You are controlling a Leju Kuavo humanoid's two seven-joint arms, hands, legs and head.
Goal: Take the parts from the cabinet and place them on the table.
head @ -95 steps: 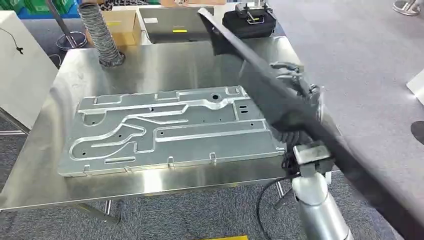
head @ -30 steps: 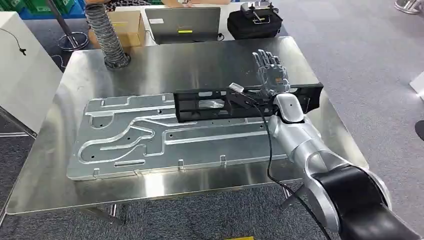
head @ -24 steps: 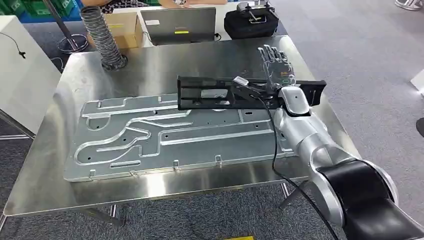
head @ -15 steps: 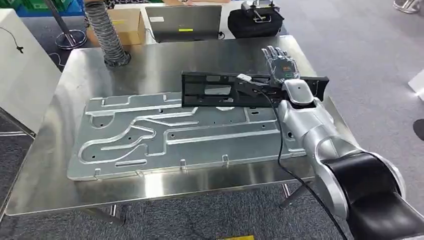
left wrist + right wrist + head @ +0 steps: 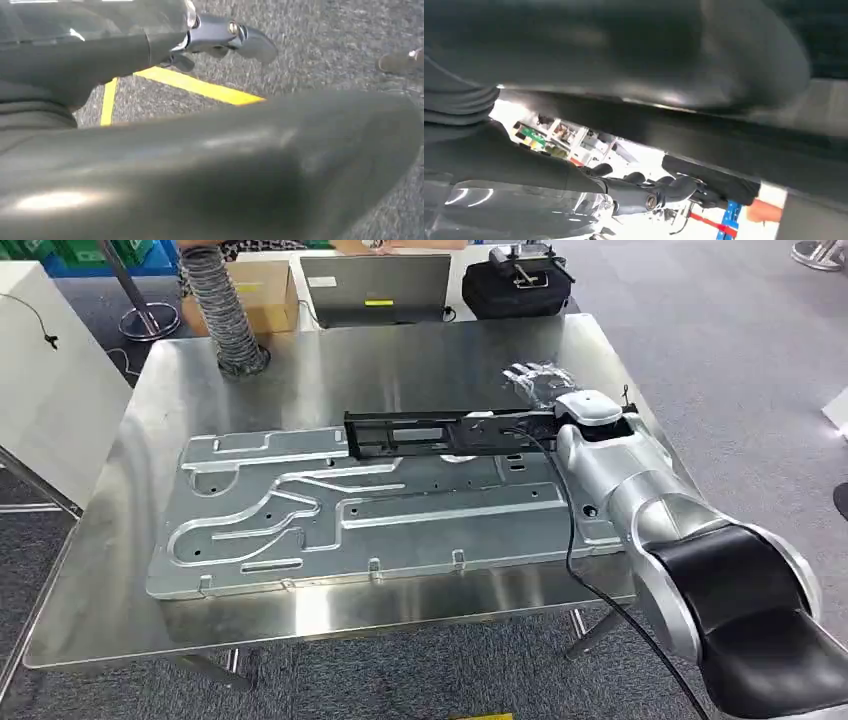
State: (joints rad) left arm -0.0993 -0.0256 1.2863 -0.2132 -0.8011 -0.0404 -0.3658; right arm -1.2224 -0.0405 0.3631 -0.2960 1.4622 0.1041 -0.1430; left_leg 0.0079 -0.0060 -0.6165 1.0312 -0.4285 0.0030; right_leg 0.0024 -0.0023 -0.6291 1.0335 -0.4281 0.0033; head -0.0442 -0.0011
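Right hand at end of long black slotted bracket — over ribbed metal panel.

I could read no text anywhere. A yellow label and a white sticker on the laptop beyond my tabletop were too small to make out.

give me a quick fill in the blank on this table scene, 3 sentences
1. The long black part lies across the far edge of the large ______ stamped panel.
2. The robot's ______ hand is at that part's end.
3. An open ______ sits past the steel table, beside the black bag.

Missing words: metal; right; laptop
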